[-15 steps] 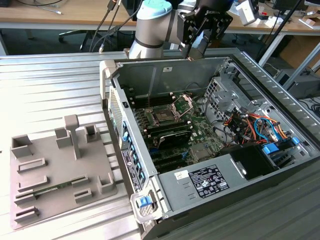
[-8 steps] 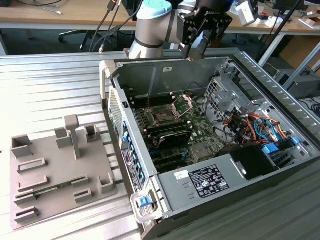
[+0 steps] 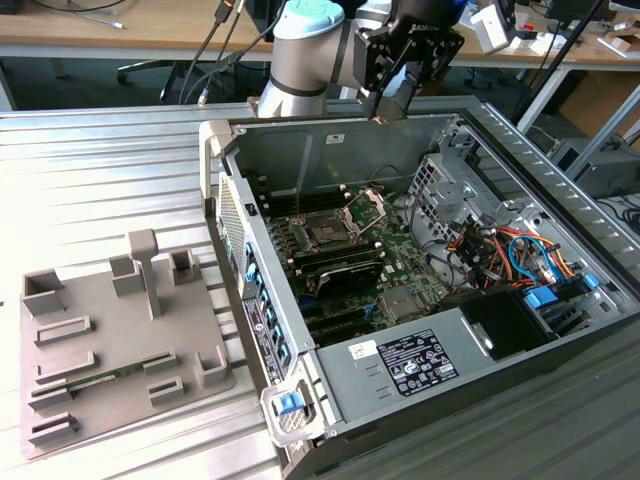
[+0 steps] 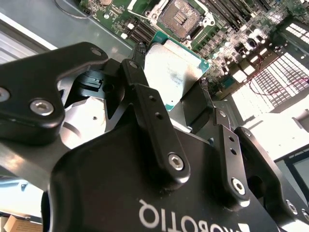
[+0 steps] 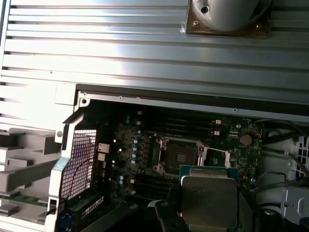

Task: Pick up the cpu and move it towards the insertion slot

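My gripper [image 3: 386,110] hangs above the back wall of the open computer case, shut on the cpu [image 4: 175,71]. The cpu is a small flat square chip with a pale metal top and a green rim, and the black fingers [image 4: 139,67] press on two opposite edges. The first wrist view has the cpu [image 5: 208,199] just beside the insertion slot [image 5: 178,155], higher than the board. That slot [image 3: 326,234] is a dark square socket on the green motherboard, with its hinged metal plate [image 3: 365,208] lifted open. In the second wrist view the insertion slot [image 4: 181,17] lies just past the cpu's far edge.
The case [image 3: 300,360] lies on its side on a ribbed metal table, with a drive cage [image 3: 440,185], coloured cables [image 3: 510,250] and a power supply [image 3: 415,365] inside. A grey tray [image 3: 110,300] with a green memory stick [image 3: 90,383] sits at the exterior view's left. The arm's base [image 5: 227,12] stands behind the case.
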Controlling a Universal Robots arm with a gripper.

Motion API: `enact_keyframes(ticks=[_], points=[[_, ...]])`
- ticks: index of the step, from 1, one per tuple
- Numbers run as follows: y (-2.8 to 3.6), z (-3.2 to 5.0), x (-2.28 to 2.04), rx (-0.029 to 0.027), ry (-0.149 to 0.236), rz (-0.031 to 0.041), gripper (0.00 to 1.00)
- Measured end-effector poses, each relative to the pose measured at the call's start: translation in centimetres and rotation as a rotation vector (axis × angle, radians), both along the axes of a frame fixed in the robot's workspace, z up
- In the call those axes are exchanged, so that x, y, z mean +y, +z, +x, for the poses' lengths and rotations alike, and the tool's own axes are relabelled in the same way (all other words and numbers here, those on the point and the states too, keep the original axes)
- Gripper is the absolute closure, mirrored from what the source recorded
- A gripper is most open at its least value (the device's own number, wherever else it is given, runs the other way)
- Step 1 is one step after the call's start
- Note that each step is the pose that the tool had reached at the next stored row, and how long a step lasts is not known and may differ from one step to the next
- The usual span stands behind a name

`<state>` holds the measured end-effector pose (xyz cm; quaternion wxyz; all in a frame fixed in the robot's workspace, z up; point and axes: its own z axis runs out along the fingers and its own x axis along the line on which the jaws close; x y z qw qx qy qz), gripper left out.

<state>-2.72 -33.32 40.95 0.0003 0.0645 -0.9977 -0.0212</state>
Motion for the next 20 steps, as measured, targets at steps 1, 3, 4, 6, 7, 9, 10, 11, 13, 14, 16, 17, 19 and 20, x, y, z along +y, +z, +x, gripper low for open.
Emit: enact_keyframes(ticks=[1,3,4,6,7,9,10,11,13,14,16,17,19,20], points=[[-0.07,0.0,0.0,0.0,0.0,-0.0001,0.45],[-0.17,0.0,0.0,0.0,0.0,-0.0001,0.45],[-0.2,0.0,0.0,0.0,0.0,0.0,0.45],[-0.26,0.0,0.0,0.0,0.0,-0.0001,0.45],[-0.3,0.0,0.0,0.0,0.0,0.0,0.45],[-0.38,0.0,0.0,0.0,0.0,-0.0001,0.45],[-0.41,0.0,0.0,0.0,0.0,0.0,0.45],[-0.44,0.0,0.0,0.0,0.0,-0.0001,0.45],[-0.51,0.0,0.0,0.0,0.0,-0.0001,0.45],[-0.55,0.0,0.0,0.0,0.0,-0.0001,0.45],[-0.61,0.0,0.0,0.0,0.0,0.0,0.45],[-0.63,0.0,0.0,0.0,0.0,-0.0001,0.45],[-0.7,0.0,0.0,0.0,0.0,-0.0001,0.45],[-0.76,0.0,0.0,0.0,0.0,-0.0001,0.45]])
